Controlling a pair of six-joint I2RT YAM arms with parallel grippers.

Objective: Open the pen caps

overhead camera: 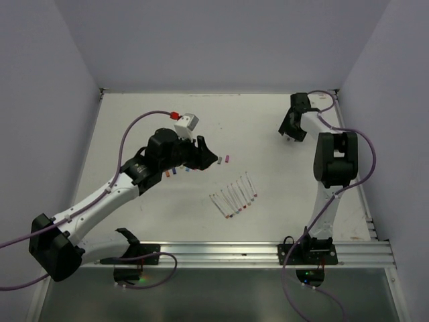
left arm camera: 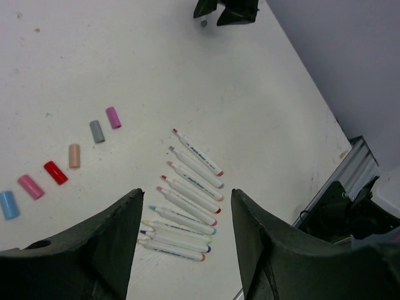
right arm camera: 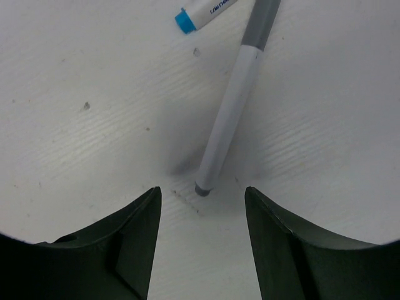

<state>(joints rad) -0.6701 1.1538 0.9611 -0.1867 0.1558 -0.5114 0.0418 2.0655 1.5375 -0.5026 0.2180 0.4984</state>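
Several loose pen caps lie in a curved row on the white table: blue [left arm camera: 9, 204], pink [left arm camera: 30, 186], red [left arm camera: 55, 172], tan [left arm camera: 74, 155], grey [left arm camera: 97, 131] and purple [left arm camera: 113, 117]. A row of uncapped white pens [left arm camera: 187, 200] lies beside them, also visible from above [overhead camera: 234, 198]. My left gripper [left arm camera: 186, 194] hangs open above the loose caps, holding nothing. At the far right, my right gripper [right arm camera: 201, 189] is open over a white pen [right arm camera: 234, 106] with a grey cap [right arm camera: 262, 22] still on. Its grey tail end lies just ahead of the fingertips, untouched.
The end of a second pen with a blue tip [right arm camera: 200, 12] lies beside the grey-capped one. A metal rail [overhead camera: 234, 251] runs along the near table edge. Purple walls close in the back and both sides. Cables trail from both arms.
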